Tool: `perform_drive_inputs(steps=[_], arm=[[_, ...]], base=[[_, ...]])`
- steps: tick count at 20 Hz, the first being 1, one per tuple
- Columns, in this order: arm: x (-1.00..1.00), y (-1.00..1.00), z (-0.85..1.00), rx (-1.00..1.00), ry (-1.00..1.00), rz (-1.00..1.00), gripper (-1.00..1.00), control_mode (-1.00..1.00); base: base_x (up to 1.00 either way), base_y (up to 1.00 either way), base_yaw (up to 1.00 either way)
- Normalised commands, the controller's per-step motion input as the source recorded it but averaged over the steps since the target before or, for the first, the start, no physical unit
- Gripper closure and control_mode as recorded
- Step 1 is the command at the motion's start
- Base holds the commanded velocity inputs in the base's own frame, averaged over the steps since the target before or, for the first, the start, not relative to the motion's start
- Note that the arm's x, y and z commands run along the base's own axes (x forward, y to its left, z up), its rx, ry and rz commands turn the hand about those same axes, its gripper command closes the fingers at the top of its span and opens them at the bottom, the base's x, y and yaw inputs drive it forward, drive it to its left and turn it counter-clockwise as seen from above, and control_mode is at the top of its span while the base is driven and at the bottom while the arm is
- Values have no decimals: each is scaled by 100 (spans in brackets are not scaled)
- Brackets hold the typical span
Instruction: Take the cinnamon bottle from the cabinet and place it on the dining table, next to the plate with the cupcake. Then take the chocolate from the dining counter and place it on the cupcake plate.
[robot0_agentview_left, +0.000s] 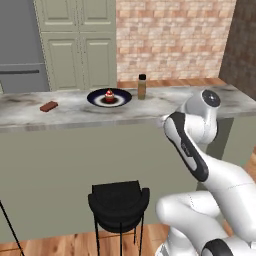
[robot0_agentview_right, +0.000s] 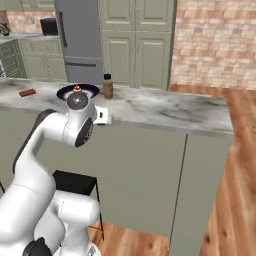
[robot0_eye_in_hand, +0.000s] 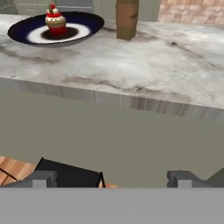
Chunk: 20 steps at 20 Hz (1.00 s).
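Upright beside the plate (robot0_agentview_left: 109, 97) holding the cupcake (robot0_agentview_left: 109, 95), the cinnamon bottle (robot0_agentview_left: 142, 86) stands; the empty gripper (robot0_eye_in_hand: 112, 178), jaws apart, sits below the dining table (robot0_agentview_left: 150, 107) edge.

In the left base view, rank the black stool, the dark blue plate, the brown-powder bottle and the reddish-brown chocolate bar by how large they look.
1. The black stool, though it stands nearest the camera.
2. The dark blue round plate.
3. The slim brown-powder bottle with a black cap.
4. The flat reddish-brown chocolate bar.

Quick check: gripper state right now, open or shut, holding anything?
Gripper: open and empty, jaws spread wide, below the dining table edge.
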Motion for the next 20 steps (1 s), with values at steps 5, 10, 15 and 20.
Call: perform_drive_inputs(steps=[5,10,15,20], arm=[[-43,17,-1,0,-4,2,-100,-100],[-37,18,0,0,-3,1,-100,-100],[-7,5,0,0,0,0,-100,-100],[-9,4,0,0,0,0,-100,-100]], base=[[0,0,0],[0,0,0],[0,0,0],[0,0,0]])
